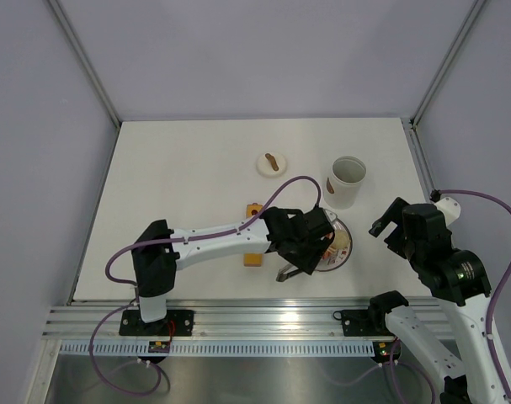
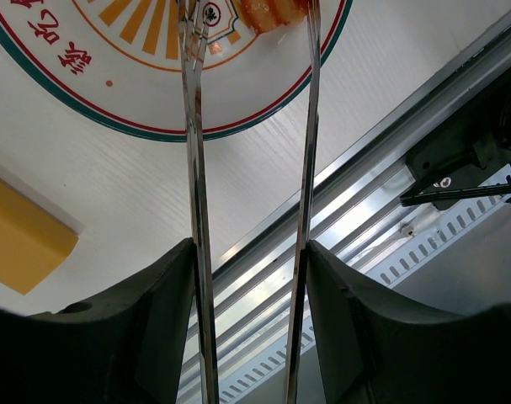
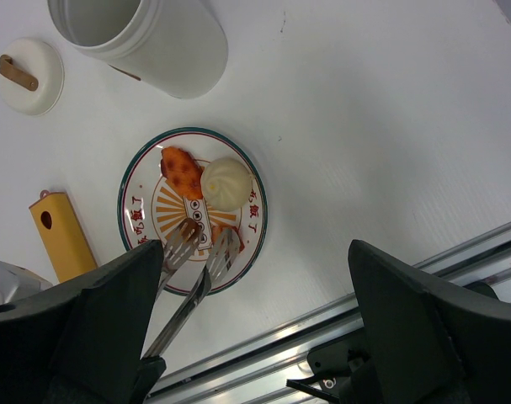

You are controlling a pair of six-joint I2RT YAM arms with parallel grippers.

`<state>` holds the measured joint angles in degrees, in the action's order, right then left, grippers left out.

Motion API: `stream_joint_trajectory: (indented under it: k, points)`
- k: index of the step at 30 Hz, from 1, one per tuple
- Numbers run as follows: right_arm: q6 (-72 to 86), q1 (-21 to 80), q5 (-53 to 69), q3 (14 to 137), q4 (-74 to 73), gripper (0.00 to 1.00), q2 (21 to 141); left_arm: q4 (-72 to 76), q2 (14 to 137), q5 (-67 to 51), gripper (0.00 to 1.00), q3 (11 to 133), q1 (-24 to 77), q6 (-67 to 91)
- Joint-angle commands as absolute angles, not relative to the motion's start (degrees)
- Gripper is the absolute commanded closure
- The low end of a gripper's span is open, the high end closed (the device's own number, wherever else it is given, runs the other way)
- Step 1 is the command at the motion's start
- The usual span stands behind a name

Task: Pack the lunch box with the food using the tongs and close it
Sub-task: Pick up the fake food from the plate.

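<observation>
Both tips of the tongs are straddling an orange-red piece to grab it; my left hand is squeezing them, right hand is hanging open.

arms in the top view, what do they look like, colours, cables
The left arm and right arm have white links and black joints. A lilac cable loops along each. A small green light shows on the right arm's black joint.

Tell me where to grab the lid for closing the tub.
Take the lid by the brown handle on its top, coming straight down with the jaws across the handle's narrow width. The lid lies flat, handle up, left of the tub; its low rim looks hard to pinch.
</observation>
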<state>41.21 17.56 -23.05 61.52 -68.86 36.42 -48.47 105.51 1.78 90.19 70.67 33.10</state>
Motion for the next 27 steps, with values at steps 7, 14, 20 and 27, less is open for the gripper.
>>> stream_joint_trajectory:
  k: [7, 14, 20, 27]
  points:
    - [41.22, 17.67, -23.99, 63.19, -68.82, 0.01, 36.12, -50.88, 105.38, 6.23, 0.52, 93.43, 71.46, 33.22]
    - [41.22, 17.67, -23.91, 63.11, -68.82, 0.01, 36.03, -54.49, 104.41, 10.98, 0.53, 93.08, 71.37, 32.96]
    - [41.31, 17.75, -23.91, 63.19, -68.91, 0.00, 35.68, -55.02, 102.66, 13.10, 0.53, 92.99, 71.37, 32.35]
    - [41.31, 17.67, -24.08, 63.28, -68.91, 0.00, 35.51, -50.18, 99.84, 11.52, 0.46, 92.55, 71.98, 29.62]
